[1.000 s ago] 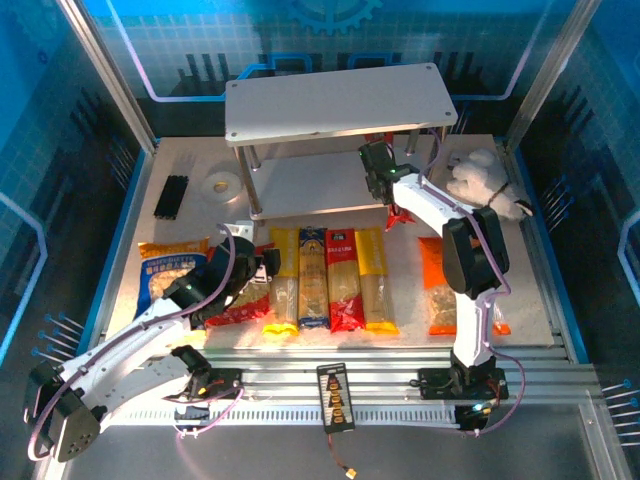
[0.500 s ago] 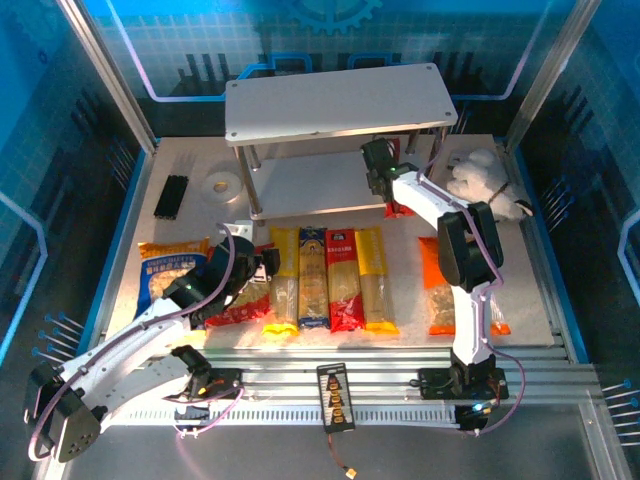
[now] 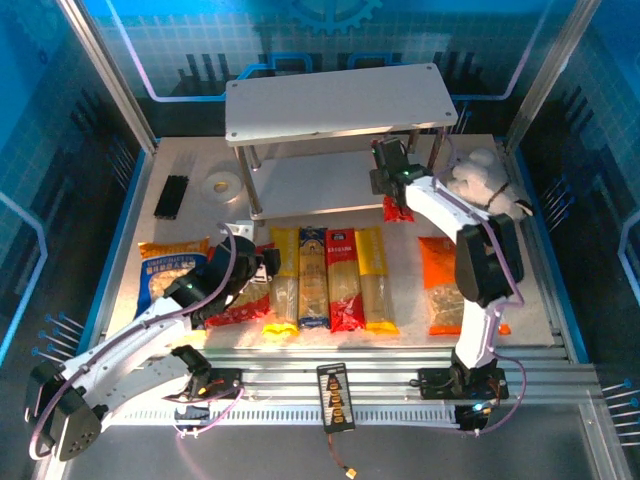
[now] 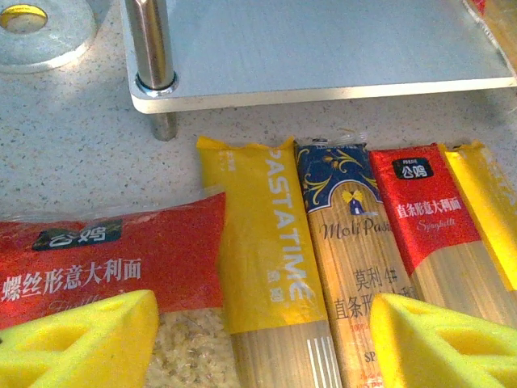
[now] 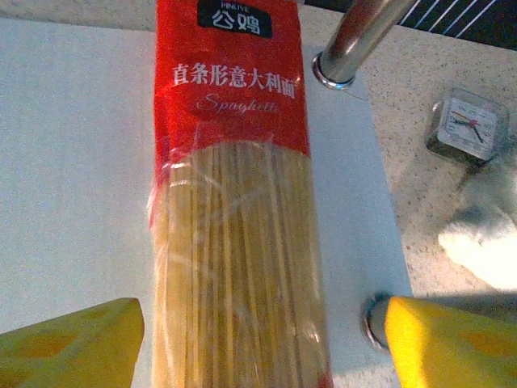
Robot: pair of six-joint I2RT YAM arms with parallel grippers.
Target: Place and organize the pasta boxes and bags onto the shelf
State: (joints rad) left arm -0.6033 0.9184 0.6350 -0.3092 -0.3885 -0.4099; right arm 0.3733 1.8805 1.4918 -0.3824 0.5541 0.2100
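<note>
The shelf has a top board (image 3: 340, 100) and a lower board (image 3: 300, 185). A red spaghetti pack (image 5: 234, 202) lies lengthwise at the right end of the lower board (image 5: 73, 162), its near end sticking out over the front edge (image 3: 397, 210). My right gripper (image 5: 262, 339) hangs open above it, with the fingers (image 5: 73, 339) wide of the pack on both sides. On the table lie a yellow pack (image 3: 283, 280), a blue-and-yellow pack (image 3: 313, 275), a red pack (image 3: 343, 280) and a second yellow pack (image 3: 375, 280). My left gripper (image 4: 266, 339) is open over the yellow pack (image 4: 262, 250) and the red bag (image 4: 113, 259).
A blue-yellow bag (image 3: 172, 265) lies at the left and an orange bag (image 3: 445, 285) at the right. A tape roll (image 3: 219, 185) and a black strip (image 3: 172, 196) sit left of the shelf. A white plush toy (image 3: 485, 180) and a small clock (image 5: 467, 125) sit right of it.
My right gripper has shifted a little to the right along the lower shelf board. The left arm and the packs on the table have not moved.
</note>
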